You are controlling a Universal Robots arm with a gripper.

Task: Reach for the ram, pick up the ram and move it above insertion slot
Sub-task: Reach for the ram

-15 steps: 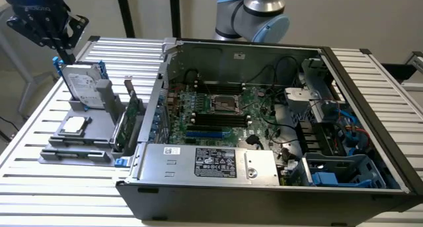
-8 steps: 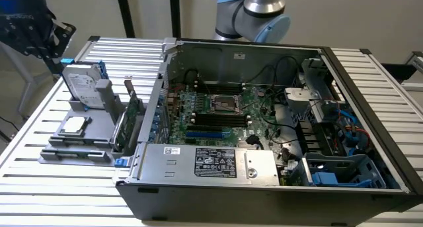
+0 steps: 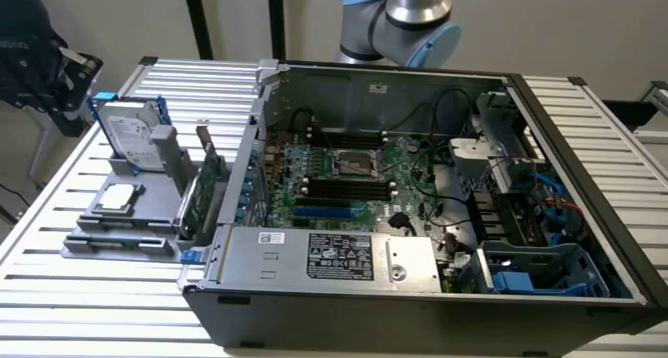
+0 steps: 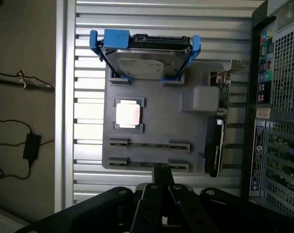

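The ram (image 4: 149,145) stands on edge as a thin dark strip between grey clips at the end of the grey fixture plate (image 4: 159,114), with a second clip row (image 4: 149,164) beside it. In the exterior view the ram (image 3: 117,234) sits at the fixture's near end, at the exterior view's left. In the wrist view my gripper (image 4: 161,187) hangs high above that end of the plate, its black fingers pressed together with nothing between them, well clear of the ram.
The fixture also carries a hard drive in a blue frame (image 4: 144,56), a square processor (image 4: 128,114) and a tall green expansion card (image 3: 214,190). The open computer case (image 3: 418,178) with its motherboard slots (image 3: 350,187) lies at the exterior view's right. A dark shape (image 3: 37,61) hangs upper left.
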